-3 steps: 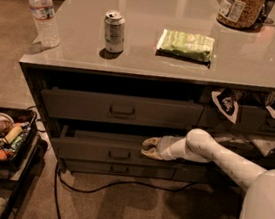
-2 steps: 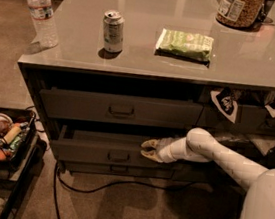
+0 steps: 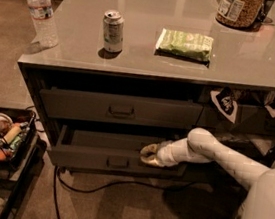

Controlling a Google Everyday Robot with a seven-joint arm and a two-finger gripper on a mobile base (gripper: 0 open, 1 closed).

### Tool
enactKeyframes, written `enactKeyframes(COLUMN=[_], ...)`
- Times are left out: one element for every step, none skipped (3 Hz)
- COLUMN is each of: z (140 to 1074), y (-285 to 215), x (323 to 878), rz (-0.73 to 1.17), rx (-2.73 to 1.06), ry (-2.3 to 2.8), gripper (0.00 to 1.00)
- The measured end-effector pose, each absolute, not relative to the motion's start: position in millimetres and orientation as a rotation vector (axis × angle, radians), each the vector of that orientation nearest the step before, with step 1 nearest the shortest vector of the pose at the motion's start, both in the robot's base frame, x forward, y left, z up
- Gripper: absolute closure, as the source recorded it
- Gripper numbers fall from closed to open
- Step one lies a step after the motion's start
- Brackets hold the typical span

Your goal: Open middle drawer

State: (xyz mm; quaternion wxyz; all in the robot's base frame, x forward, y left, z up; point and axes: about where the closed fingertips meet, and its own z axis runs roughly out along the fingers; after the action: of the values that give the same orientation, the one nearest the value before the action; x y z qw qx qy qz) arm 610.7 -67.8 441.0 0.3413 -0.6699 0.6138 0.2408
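A grey table (image 3: 155, 13) fills the upper part of the view, standing on a brown carpeted floor, with wide dark drawers under its front edge. A water bottle (image 3: 40, 13) stands upright at the left edge. A can (image 3: 113, 30) stands near the front edge, left of the middle, and a green packet (image 3: 185, 44) lies flat just to its right, apart from it. A jar (image 3: 239, 9) stands at the far edge toward the right corner. Under the front edge, the upper drawer (image 3: 77, 104) shows its flat front. Below it the middle drawer (image 3: 86, 156) stands partly out, so a strip of its lighter grey inside shows behind the front, and its small bar pull (image 3: 118, 162) sits in the centre. The gripper (image 3: 149, 153) rests at the top edge of that front, just right of the pull, at the end of a white arm (image 3: 222, 158) reaching in from the right. The gripper is narrow, but whether it is clamped on the front cannot be told. A dark cable (image 3: 117, 183) trails on the floor below the drawers, and a low cart (image 3: 16, 166) of small items stands off the left corner
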Motion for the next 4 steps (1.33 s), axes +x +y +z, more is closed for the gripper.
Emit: enactKeyframes(z=[441.0,443.5,443.5,443.5], y=[-69.2,-67.6,-67.9,-67.8], x=[611.6,581.6,582.5,582.5], rz=[0.626,0.725,0.726,0.726], rx=[-1.743,-1.8,-1.8,-1.8], ry=[1.597,1.594,1.594,1.594], gripper=[0.81,0.62,0.39,0.16])
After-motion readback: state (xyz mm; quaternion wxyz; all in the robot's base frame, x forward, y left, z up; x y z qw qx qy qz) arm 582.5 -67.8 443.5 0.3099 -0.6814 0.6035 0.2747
